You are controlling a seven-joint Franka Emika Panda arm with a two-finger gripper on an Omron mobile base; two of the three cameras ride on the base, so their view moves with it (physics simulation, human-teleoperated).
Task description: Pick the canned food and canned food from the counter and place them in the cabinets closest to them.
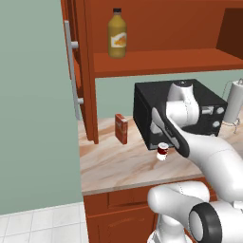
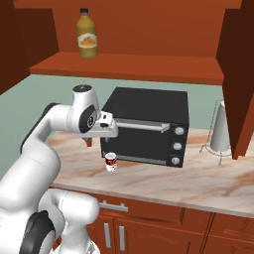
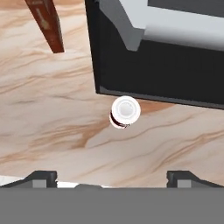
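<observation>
A small can with a dark red label and white bands stands upright on the beige marbled counter, just in front of the black oven's lower left corner. It appears too in the left base view as the can. My gripper hangs above it, pointing down, open, with nothing between the fingertips. From the hand view the can's white lid sits slightly ahead of the midline between the fingers. Above the counter the red-brown cabinet stands open, its door swung out to the left.
The black oven stands right behind the can. A flat red box stands upright left of the oven. A yellow bottle stands on the cabinet shelf. A white paper towel roll on a wire stand is at the right, near another cabinet door.
</observation>
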